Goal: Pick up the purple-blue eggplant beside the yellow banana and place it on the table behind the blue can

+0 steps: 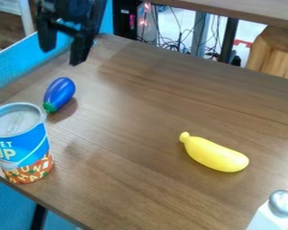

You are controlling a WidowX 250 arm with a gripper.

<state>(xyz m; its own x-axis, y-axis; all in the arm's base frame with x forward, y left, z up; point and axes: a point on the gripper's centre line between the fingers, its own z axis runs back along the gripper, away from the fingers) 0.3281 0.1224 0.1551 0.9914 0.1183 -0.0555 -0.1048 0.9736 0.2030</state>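
The black gripper (63, 50) hangs at the upper left of the camera view, over the table's far left corner. Its two fingers stand apart with nothing between them. Nearest to it, a little lower in the view, a blue toy eggplant (60, 92) lies on the wooden table (128, 108), its green end toward the can. A soup can (23, 148) with a blue and orange label stands upright at the left edge. Right of the middle lies a yellow toy banana (215, 153), its narrow tip pointing to the upper left.
A white shaker with a metal top (283, 203) stands at the lower right corner. Blue panels (20, 63) border the table's left side. Behind the far edge are cables, a wooden stool (276, 54) and another tabletop (249, 10).
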